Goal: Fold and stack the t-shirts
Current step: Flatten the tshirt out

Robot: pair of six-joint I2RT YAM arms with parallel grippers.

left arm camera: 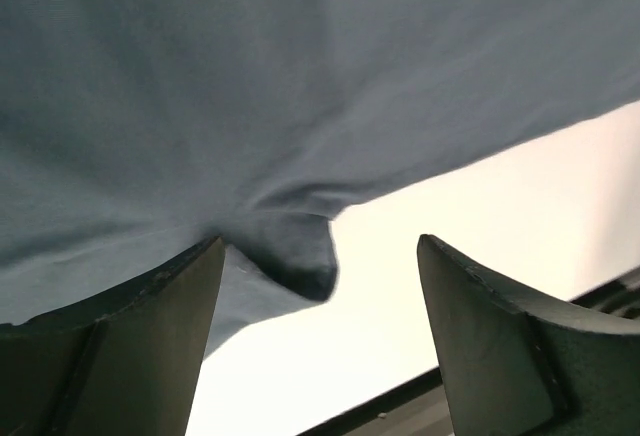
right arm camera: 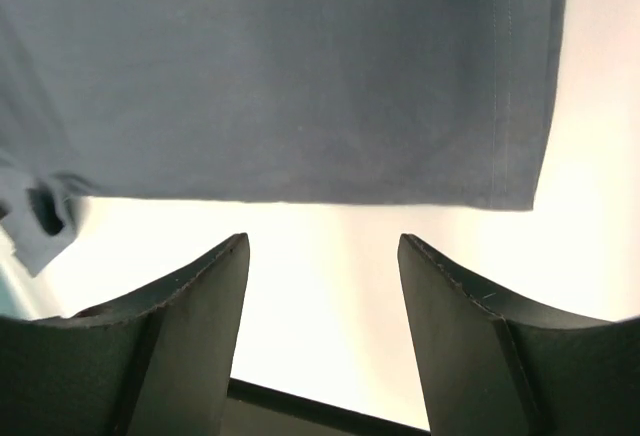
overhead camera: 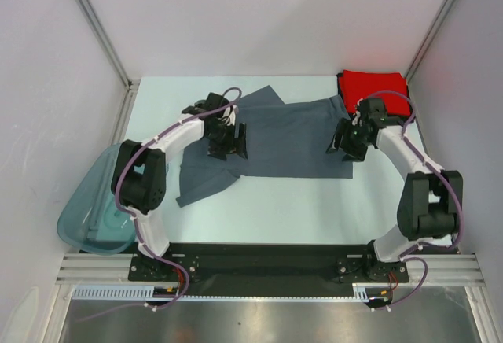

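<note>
Left pincer (left arm camera: 320, 241) gapes above soft, creased blue-grey shirt (left arm camera: 300, 76).

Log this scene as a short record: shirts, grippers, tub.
blue-grey shirt: spread out on the table, not yet folded, sleeves to the left, hem to the right
red shirt: folded, at the far right corner
left gripper: open, empty, over the sleeve end
right gripper: open, empty, near the hem end
teal tub: at the table's left edge, beside the left arm
</note>
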